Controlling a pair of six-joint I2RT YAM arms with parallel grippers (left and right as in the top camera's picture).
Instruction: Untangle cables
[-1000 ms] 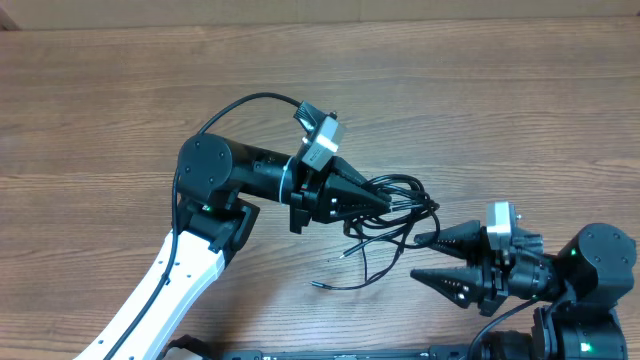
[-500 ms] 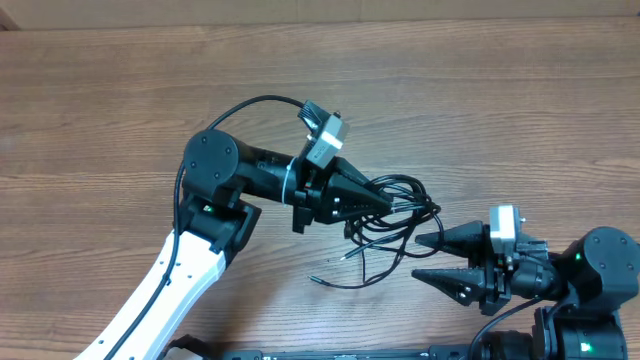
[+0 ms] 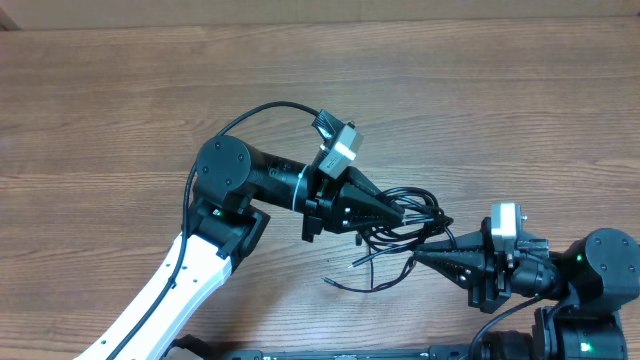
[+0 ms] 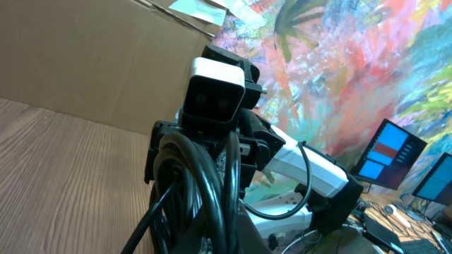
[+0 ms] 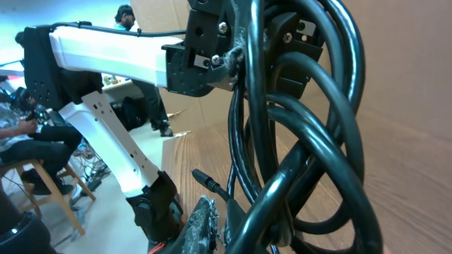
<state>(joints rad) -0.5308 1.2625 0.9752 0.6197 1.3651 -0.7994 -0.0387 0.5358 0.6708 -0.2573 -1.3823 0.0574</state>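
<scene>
Cables (image 3: pixel 405 215) bunch over wood-grain table (image 3: pixel 120 120), cardboard (image 4: pixel 70 56) behind.

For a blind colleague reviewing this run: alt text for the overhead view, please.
Two robot arms meet at a tangle of black cables on a wooden table. The left gripper is shut on the tangle; the right gripper is shut at its lower edge.

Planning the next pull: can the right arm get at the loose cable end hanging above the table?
Probably yes: the loose end hangs above the table near the right claw, nothing between them, though that claw is shut on the cables.
</scene>
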